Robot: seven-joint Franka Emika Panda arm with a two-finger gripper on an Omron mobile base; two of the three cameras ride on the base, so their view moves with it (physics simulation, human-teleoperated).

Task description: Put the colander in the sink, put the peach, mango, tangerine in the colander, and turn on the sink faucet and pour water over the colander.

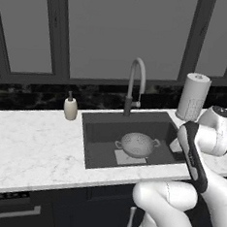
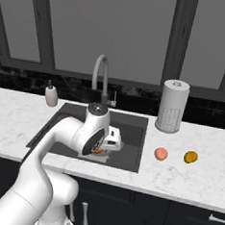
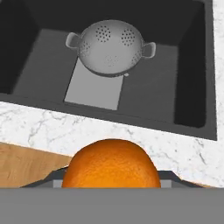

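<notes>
Marble counter, gripper (image 3: 111, 186) clamped around tangerine (image 3: 111, 164), fingertips hidden behind it.

No readable text or labels

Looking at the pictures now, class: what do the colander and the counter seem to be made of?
Colander: probably metal, with a dull silver-grey sheen and small punched holes. Counter: looks like polished white marble or an imitation, going by the fine grey veins.

colander (image 3: 110, 47) open from above, sink faucet (image 1: 135, 83) arching behind
</notes>
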